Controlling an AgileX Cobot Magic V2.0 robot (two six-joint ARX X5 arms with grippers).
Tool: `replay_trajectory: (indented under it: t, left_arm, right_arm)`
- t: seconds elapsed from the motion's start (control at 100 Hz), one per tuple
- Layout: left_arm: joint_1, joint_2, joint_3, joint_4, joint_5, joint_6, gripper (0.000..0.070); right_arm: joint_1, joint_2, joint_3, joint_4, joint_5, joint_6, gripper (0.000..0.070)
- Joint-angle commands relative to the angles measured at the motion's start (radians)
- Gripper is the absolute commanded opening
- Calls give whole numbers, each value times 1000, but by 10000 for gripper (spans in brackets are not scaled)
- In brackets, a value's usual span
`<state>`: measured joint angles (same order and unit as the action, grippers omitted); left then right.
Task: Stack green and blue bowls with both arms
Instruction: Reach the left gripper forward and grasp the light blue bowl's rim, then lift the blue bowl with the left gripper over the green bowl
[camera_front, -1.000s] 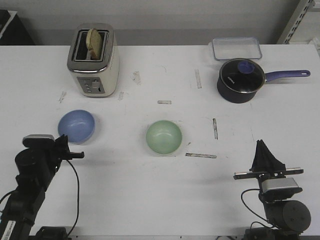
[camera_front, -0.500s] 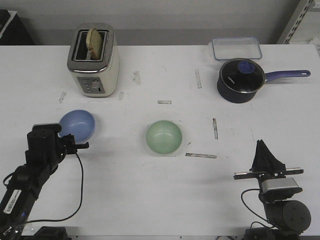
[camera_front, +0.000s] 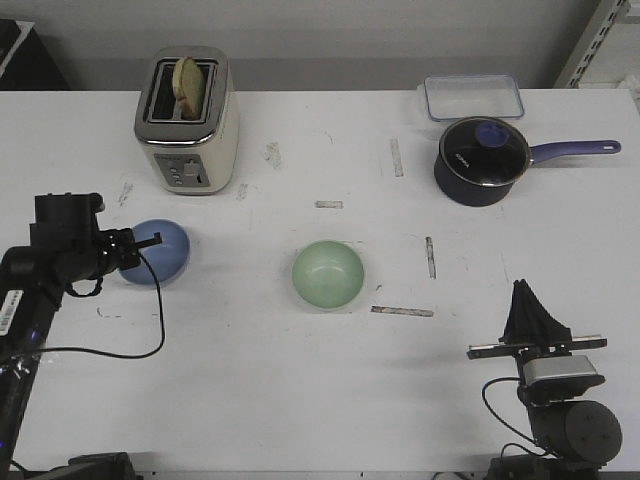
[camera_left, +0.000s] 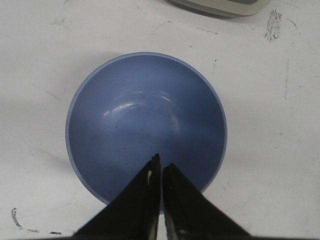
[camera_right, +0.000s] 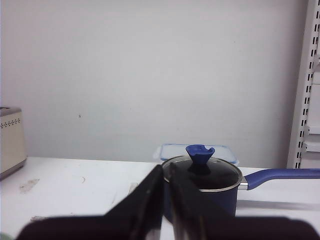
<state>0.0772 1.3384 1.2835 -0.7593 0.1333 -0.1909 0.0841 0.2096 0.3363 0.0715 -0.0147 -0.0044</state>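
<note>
Left arm (camera_front: 45, 262) reaches in from the left edge of the white surface (camera_front: 300, 380), its left gripper (camera_front: 140, 243) over the near-left rim of the blue bowl (camera_front: 160, 250); cable (camera_front: 150, 320) loops down from it. Left wrist view: jaws pressed together to a narrow point, nothing between them, tips over the inside of the blue bowl (camera_left: 145, 125) near its rim; contact with the bowl cannot be told. Blue bowl sits upright on the surface, left of centre, in front of the toaster (camera_front: 187, 120), which is at the back left with a bread slice (camera_front: 188, 82) sticking out of a slot. Green bowl (camera_front: 328, 275) stands upright near the middle of the surface, well apart from the blue bowl, no arm near it. Grey tape marks (camera_front: 402, 311) scattered on the surface around it. Back right: dark saucepan (camera_front: 482, 160) with glass lid and blue knob, handle pointing right, clear lidded container (camera_front: 473, 97) just behind it. Right arm (camera_front: 560, 400) sits folded at the near right corner, right gripper (camera_front: 525, 300) pointing up and away over the surface, far from both bowls. Right wrist view: jaws nearly closed, thin gap only, holding nothing, aimed toward the saucepan (camera_right: 210, 185) and the wall (camera_right: 150, 75); shelf upright (camera_right: 305, 85) at the far right.
</note>
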Motion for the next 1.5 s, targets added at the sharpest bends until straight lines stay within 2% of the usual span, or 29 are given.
replay_trajectory:
  t: [0.0, 0.07, 0.15, 0.29, 0.4, 0.71, 1.16, 1.19, 1.28, 1.42, 1.49]
  left_arm:
    - [36, 32, 34, -19, 81, -11, 1]
    - [84, 51, 35, -18, 153, -10, 3]
    - [133, 70, 35, -25, 167, -10, 27]
    - [202, 100, 35, -31, 164, -5, 252]
    - [240, 122, 35, -21, 163, -4, 332]
    - [238, 239, 35, -1, 155, -1, 339]
    - [175, 406, 35, 63, 155, -2, 312]
    - [173, 410, 35, 64, 155, -2, 290]
    - [170, 411, 35, 73, 152, -2, 148]
    - [170, 410, 35, 79, 152, -3, 9]
    - [166, 403, 35, 75, 152, -11, 1]
  right_arm:
    - [2, -2, 3, 10, 0, -12, 7]
    - [2, -2, 3, 10, 0, -12, 7]
    - [2, -2, 3, 10, 0, -12, 7]
    - [2, -2, 3, 10, 0, -12, 7]
    - [2, -2, 3, 10, 0, -12, 7]
    - [2, -2, 3, 10, 0, -12, 7]
    - [2, -2, 3, 10, 0, -12, 7]
    - [2, -2, 3, 10, 0, -12, 7]
    - [2, -2, 3, 10, 0, -12, 7]
    - [1, -2, 3, 10, 0, -12, 7]
    - [2, -2, 3, 10, 0, -12, 7]
